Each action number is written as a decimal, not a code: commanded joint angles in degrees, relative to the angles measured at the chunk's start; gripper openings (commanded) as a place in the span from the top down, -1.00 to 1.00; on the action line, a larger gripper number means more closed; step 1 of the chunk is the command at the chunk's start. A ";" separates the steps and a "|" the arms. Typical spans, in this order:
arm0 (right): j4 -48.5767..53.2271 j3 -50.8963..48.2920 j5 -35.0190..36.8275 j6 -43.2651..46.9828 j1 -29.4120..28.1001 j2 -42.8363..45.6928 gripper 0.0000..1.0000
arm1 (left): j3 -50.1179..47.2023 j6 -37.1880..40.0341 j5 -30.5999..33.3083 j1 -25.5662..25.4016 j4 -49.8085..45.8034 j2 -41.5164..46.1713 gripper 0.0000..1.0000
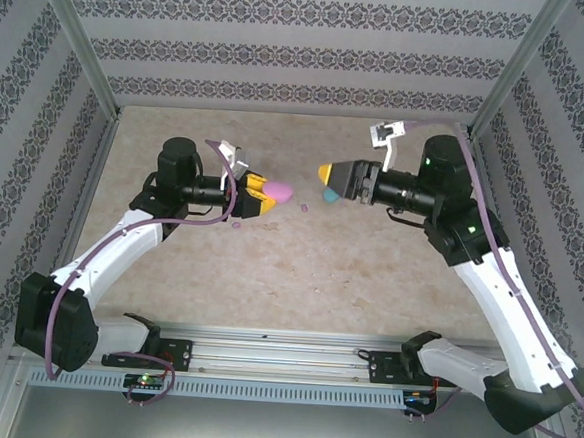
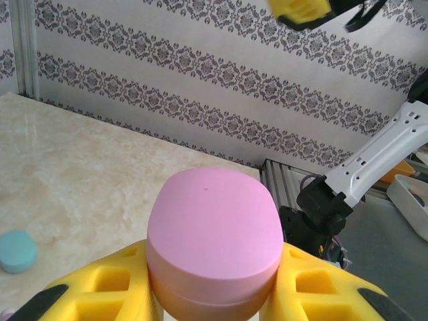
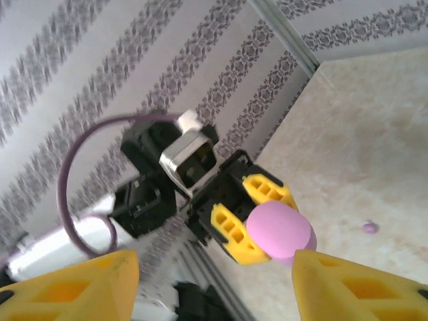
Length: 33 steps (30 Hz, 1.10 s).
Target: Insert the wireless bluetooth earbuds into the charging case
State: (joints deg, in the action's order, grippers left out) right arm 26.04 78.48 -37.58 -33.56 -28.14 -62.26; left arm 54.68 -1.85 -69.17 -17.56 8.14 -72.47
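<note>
My left gripper is shut on a pink egg-shaped charging case, held off the table with its lid closed. In the left wrist view the pink case sits squeezed between the yellow fingers. My right gripper hovers just right of it, open and holding nothing; its wrist view looks between its fingertips at the pink case. A light blue case lies on the table under the right gripper. Tiny pink-purple earbuds lie loose on the table, and one earbud appears in the right wrist view.
The marble-patterned table is boxed in by patterned walls at the back and sides. The blue case rests at the lower left in the left wrist view. A metal rail runs along the near edge between the arm bases.
</note>
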 commanded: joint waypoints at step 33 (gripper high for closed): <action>10.06 6.78 4.62 27.31 -6.52 -17.16 -0.29 | 1.41 -2.56 -7.25 -0.17 0.71 2.44 0.61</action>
State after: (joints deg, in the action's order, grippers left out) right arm 37.10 83.64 -33.17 -4.67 -36.82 -78.13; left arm 55.86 -2.90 -73.47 -17.52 4.58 -70.76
